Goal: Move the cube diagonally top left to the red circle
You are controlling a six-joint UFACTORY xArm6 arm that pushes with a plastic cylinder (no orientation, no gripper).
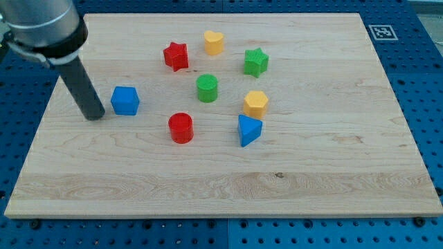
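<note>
The blue cube (125, 100) sits on the wooden board at the view's left. The red circle (181, 127), a short red cylinder, stands to the cube's lower right, a clear gap between them. My tip (95, 116) rests on the board just left of the blue cube, a small gap away from it. The rod rises up toward the view's top left.
A red star (176, 56), a yellow heart (214, 42), a green star (255, 62), a green cylinder (207, 88), a yellow hexagon (255, 104) and a blue triangle (248, 130) lie right of the cube. The board's left edge (36, 138) is near my tip.
</note>
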